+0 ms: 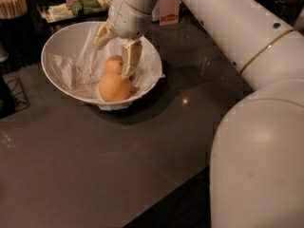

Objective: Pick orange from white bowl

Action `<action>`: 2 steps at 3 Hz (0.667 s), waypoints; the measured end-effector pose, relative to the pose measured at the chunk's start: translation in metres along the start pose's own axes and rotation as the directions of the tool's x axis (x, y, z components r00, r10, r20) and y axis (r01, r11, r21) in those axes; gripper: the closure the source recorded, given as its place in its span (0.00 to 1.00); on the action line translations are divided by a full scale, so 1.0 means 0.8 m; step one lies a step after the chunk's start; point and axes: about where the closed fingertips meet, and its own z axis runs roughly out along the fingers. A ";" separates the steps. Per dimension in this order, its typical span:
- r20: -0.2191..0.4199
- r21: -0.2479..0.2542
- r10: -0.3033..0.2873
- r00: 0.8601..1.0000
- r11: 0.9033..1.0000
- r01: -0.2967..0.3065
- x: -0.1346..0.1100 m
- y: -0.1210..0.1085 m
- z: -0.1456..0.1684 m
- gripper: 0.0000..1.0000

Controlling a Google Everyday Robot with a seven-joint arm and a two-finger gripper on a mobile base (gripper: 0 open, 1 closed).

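The pincer [117, 47] is being held open in the white bowl [56, 44], over the smaller orange [113, 63] behind the orange [114, 87].

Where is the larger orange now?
The orange lies upper left, in the white bowl, near side, touching the smaller orange behind, where the open gripper hovers.

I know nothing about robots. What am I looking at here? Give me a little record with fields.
tool: open, down inside the white bowl, its fingers seemingly either side of the smaller orange
orange: larger, nearer the camera, touching the smaller one, not gripped
bowl lining: crumpled paper
surface: dark table
arm: white, reaching over the table to the bowl
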 end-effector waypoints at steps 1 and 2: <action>0.000 0.000 0.000 1.000 1.000 0.000 0.000 0.000 0.000 0.30; 0.000 0.000 0.000 1.000 1.000 0.000 0.000 0.000 0.000 0.27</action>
